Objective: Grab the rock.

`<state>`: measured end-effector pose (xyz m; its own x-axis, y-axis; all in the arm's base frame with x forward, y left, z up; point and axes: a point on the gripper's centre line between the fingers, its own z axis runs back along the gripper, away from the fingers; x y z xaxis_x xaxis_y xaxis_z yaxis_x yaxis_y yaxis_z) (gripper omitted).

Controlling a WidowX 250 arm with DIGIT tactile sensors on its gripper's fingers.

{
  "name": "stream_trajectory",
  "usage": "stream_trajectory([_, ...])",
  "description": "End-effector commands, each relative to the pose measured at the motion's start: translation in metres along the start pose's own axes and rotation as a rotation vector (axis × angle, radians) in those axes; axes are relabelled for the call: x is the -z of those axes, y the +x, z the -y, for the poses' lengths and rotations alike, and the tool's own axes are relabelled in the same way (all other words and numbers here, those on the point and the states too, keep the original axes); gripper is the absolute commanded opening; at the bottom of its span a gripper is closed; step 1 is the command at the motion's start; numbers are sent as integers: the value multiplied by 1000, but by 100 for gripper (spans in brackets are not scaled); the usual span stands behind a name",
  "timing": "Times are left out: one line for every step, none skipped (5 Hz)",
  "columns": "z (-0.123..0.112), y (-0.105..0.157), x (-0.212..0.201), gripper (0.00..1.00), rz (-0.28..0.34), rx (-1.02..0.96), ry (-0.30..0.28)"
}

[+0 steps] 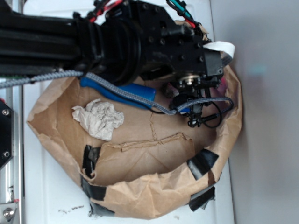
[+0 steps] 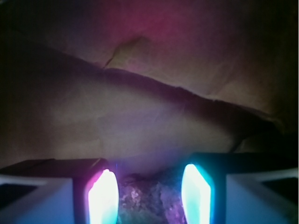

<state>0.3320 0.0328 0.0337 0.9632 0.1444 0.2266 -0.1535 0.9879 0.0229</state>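
My gripper [image 2: 149, 198] stands partly open around the rock [image 2: 148, 201], which sits between my glowing fingers [image 2: 103, 196]; whether they touch it, I cannot tell. The blue bottle [image 1: 122, 92] lies beside the rock.

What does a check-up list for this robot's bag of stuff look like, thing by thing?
Surface: white tabletop carrying a low brown paper bag patched with black tape.
Job's things: the rock, dark and rough, sits between the gripper's lit fingers in the wrist view; contact cannot be told.
Clutter: crumpled off-white paper wad; blue bottle lying on its side, partly under the arm.
Grippers: gripper low inside the bag, fingers apart on either side of the rock.
Cables: grey braided cable drapes across the bottle; black wire loops near the gripper.
Surroundings: grey wall beside the table.
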Motion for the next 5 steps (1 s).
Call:
stream_trajectory([-23,6,-68,0,131,-53,-105])
stream_trajectory([-35,-2,-105,0,140,-83,-168])
stream_trajectory([-42,-10,-121,0,127,-113,-174])
stream_trajectory([-48,-18,-127,0,120,-114,-198])
stream_trajectory([-41,-25,-121,0,104,-94,-86])
